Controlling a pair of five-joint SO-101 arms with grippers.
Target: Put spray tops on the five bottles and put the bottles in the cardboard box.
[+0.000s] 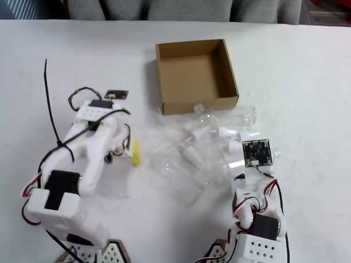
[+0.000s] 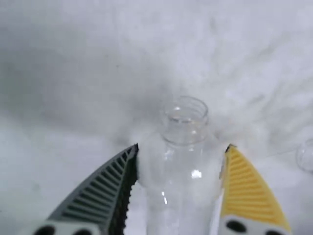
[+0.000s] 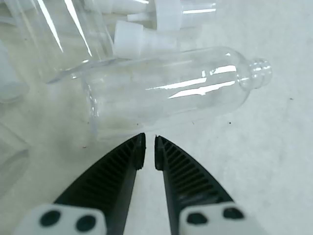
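Fingers on the left arm (image 2: 244,186), grey and yellow, pinch an uncapped clear bottle (image 2: 183,161) below its neck (light, slick, likely dentable, better held mid-body), while the right fingers (image 3: 122,166), nearly closed and empty, sit just short of another bottle (image 3: 166,93) lying on the white surface (image 2: 73,58), spray tops (image 3: 142,41) beyond.

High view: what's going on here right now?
Left tool is closed on an open-necked bottle with no spray top on it. Right tool is shut and empty, pointing at a second bottle that lies on the table beside loose spray tops. The cardboard box holds no bottles yet.
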